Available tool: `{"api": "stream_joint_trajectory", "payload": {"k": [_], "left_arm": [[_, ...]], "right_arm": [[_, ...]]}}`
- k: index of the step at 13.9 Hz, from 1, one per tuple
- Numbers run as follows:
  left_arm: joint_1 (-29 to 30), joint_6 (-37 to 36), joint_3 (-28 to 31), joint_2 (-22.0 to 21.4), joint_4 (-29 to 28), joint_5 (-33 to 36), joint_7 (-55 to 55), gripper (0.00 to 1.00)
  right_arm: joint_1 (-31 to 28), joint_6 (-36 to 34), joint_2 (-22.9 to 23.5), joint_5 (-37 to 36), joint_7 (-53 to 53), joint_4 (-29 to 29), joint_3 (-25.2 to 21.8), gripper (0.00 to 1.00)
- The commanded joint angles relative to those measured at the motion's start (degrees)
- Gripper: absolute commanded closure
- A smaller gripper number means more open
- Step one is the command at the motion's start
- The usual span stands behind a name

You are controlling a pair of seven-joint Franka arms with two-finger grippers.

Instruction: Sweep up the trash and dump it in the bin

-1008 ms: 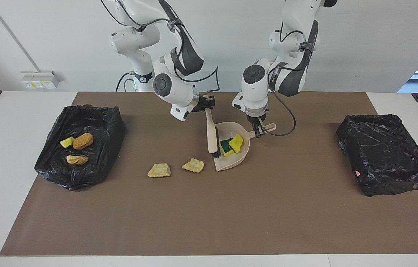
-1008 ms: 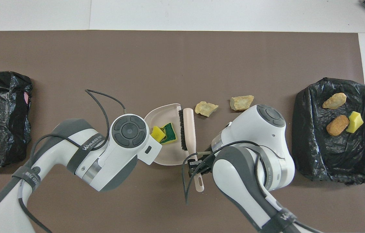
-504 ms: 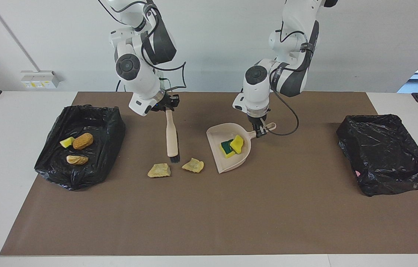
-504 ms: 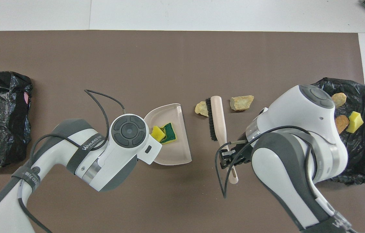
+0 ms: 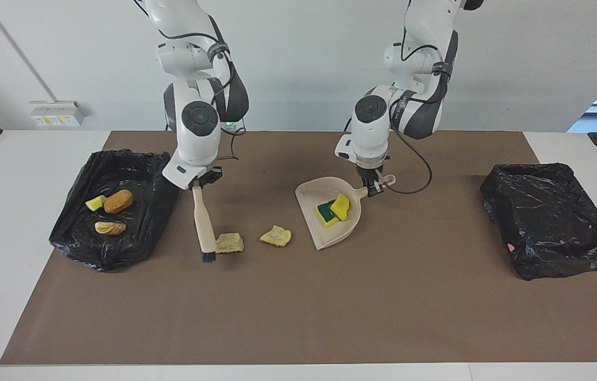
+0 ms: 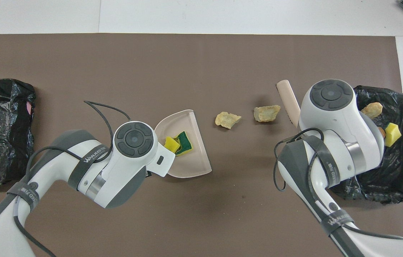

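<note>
Brown matting [image 5: 298, 307] covers the white table. Toward the right arm's end, a black-lined bin [image 5: 113, 211] holds three scraps. Just beside it, the right gripper [image 5: 199, 185] is clenched on the brush [image 5: 204, 225] handle, bristles down beside a beige foam chunk [image 5: 229, 243]; a second chunk [image 5: 276, 236] lies between this and the dustpan [image 5: 325, 233]. The left gripper [image 5: 373, 186] clasps the dustpan handle; yellow-green sponge bits [image 5: 334, 209] rest in the pan. Well apart from the dustpan, a second black bin [image 5: 552, 227] sits at the left arm's end.

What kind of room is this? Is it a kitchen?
Probably a robot lab, not a kitchen: two white robot arms work at a bare table with a brown mat, bag-lined bins and scattered foam scraps.
</note>
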Motion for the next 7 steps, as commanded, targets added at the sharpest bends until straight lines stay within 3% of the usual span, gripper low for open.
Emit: {"api": "stream_joint_trajectory", "payload": {"k": [1,7], "left_arm": [[0.2,0.2,0.2,-1.5,-1.4,-0.4,-1.2,1.0],[0.6,0.3,0.1,-1.7,-2.1,-0.4,-1.1,1.0]], "right_arm": [[-0.8,2.2,4.9,-1.1,-0.5,1.4,1.0,1.0],[3.4,2.0,6.0,9.7,-0.5,-0.6,1.5,1.0]]}}
